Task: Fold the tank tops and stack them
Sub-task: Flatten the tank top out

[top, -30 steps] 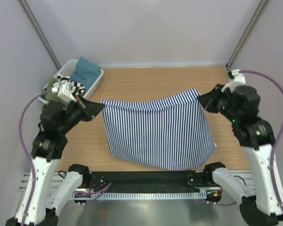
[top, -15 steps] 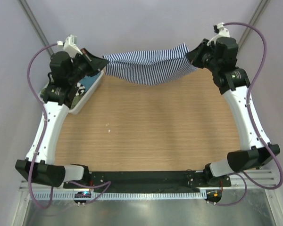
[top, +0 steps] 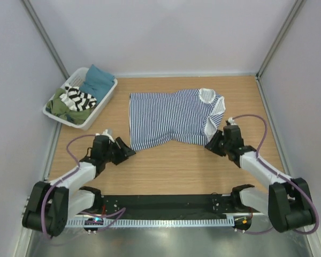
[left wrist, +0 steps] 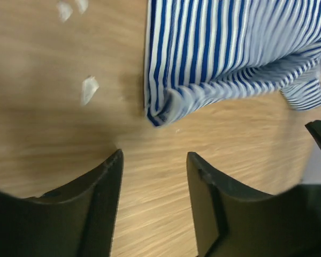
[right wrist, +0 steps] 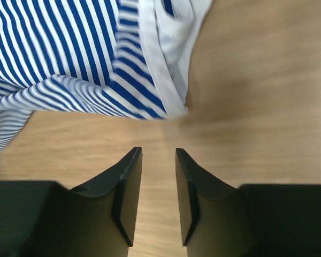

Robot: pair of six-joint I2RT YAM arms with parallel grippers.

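At the far left, the white basket (top: 102, 103) holds the broad black-and-white tank top (top: 79, 98) among other cloth. The left gripper (top: 126, 152) lies low on the table (top: 171, 166), jaws apart and empty, just short of the near left corner of the navy-and-white tank top (top: 168, 115). That top lies spread mid-table, its near edge rumpled. Bare wood runs along the near side. The right gripper (top: 211, 143) sits just off the near right hem, fingers narrowly parted, seemingly holding nothing.
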